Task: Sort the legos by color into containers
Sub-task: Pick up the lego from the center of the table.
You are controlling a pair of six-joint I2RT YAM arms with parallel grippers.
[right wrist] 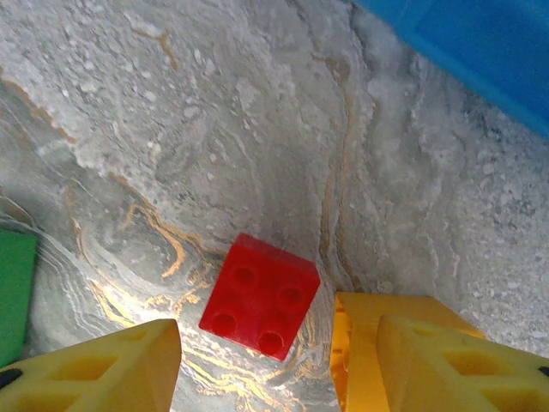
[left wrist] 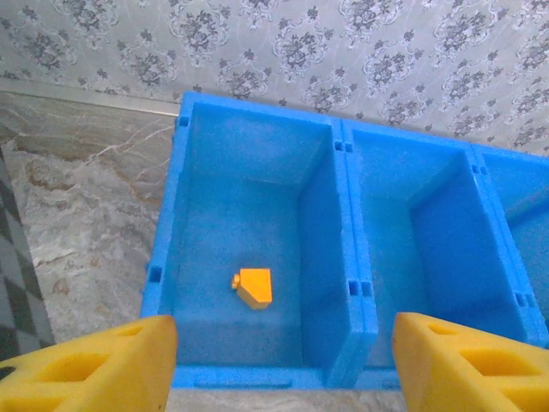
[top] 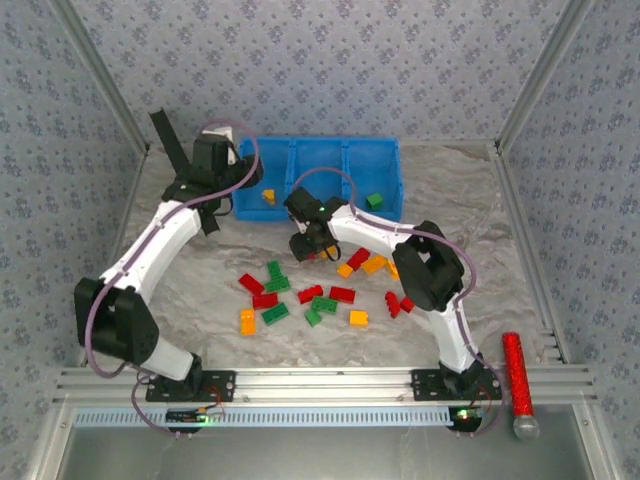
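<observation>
The blue three-compartment bin [top: 320, 143] stands at the back of the table. My left gripper [top: 244, 186] hovers open over its left compartment [left wrist: 326, 215], where one orange brick [left wrist: 253, 286] lies on the floor; nothing sits between the fingers of the left gripper [left wrist: 283, 348]. A green brick [top: 373, 201] lies in the right compartment. My right gripper [top: 307, 247] hangs low and open over a red square brick [right wrist: 260, 296] that lies between its fingers [right wrist: 111, 369]. An orange-yellow brick [right wrist: 369, 343] rests against the right finger. Several loose red, green and orange bricks [top: 310, 295] lie scattered mid-table.
A green brick [right wrist: 15, 292] lies just left of the right gripper. The bin's front edge is close behind it. A red glittery cylinder [top: 516, 375] lies at the front right by the rail. Patterned walls enclose the table on three sides.
</observation>
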